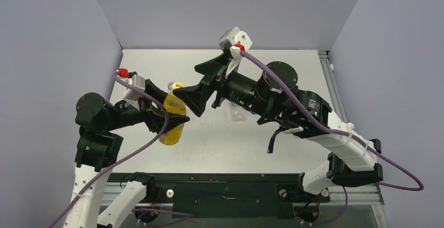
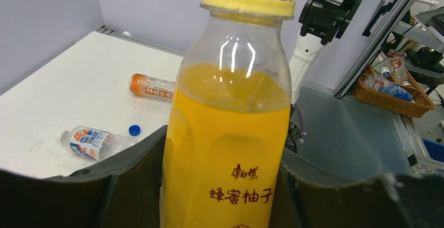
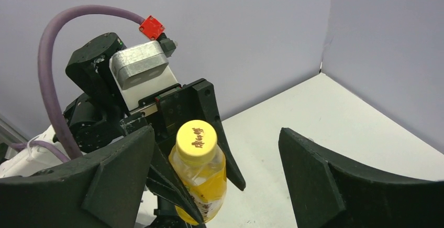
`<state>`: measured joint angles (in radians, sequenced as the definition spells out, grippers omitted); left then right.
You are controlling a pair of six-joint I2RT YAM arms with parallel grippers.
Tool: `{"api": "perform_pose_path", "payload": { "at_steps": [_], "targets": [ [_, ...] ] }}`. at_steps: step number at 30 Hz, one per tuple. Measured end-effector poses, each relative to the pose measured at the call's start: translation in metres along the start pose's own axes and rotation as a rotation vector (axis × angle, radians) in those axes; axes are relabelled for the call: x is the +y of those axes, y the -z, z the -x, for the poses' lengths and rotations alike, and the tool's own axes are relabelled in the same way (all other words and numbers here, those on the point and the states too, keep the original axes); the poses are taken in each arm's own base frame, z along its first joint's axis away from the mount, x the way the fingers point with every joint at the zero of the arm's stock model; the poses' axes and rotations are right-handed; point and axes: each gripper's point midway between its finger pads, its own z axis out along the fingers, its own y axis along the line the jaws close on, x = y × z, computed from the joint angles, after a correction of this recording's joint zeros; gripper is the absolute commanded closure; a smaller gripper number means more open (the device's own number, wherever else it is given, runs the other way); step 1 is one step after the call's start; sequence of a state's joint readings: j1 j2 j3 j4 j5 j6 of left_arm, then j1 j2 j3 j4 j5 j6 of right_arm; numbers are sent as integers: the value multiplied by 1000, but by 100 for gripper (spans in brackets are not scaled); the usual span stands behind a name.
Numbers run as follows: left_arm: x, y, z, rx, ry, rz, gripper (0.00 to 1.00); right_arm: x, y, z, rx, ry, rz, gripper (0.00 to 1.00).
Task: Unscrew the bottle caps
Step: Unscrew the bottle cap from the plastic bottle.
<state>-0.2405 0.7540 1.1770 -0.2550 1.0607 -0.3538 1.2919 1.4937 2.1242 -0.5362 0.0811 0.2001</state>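
yellow cap (image 3: 196,141) uncovered above, right claw (image 1: 201,84) spread wide beside it, yellow bottle (image 2: 225,149) enclosed by left claw (image 1: 170,107), orange bottle (image 2: 152,86) laid on worktop (image 2: 63,81)

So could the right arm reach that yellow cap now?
Probably yes: the right end effector is open close by the yellow cap, which sits exposed above the left end effector gripping the bottle.

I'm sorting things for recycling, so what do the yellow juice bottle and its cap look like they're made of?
The yellow juice bottle looks like clear, glossy plastic: bright glints streak its shoulder, and you can see through the wall above the fill line. Its cap seems to be opaque yellow plastic with a duller finish and characters printed on top.
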Motion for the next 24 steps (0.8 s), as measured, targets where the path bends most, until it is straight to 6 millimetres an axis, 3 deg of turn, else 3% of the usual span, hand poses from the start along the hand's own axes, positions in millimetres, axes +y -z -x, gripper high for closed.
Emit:
{"api": "perform_pose_path", "payload": {
  "at_steps": [6,13,19,24],
  "targets": [
    [-3,1,3,-3,-9,2,100,-1,3,1,-4,4,-18,16],
    [19,5,3,-20,-77,129,100,-5,4,9,-29,-35,-144,15],
    [31,10,2,-20,-123,211,100,-9,-8,0,-21,-53,-205,15],
    [34,12,1,-17,-127,233,100,-7,-27,-12,-1,-48,-217,24]
  ]
}}
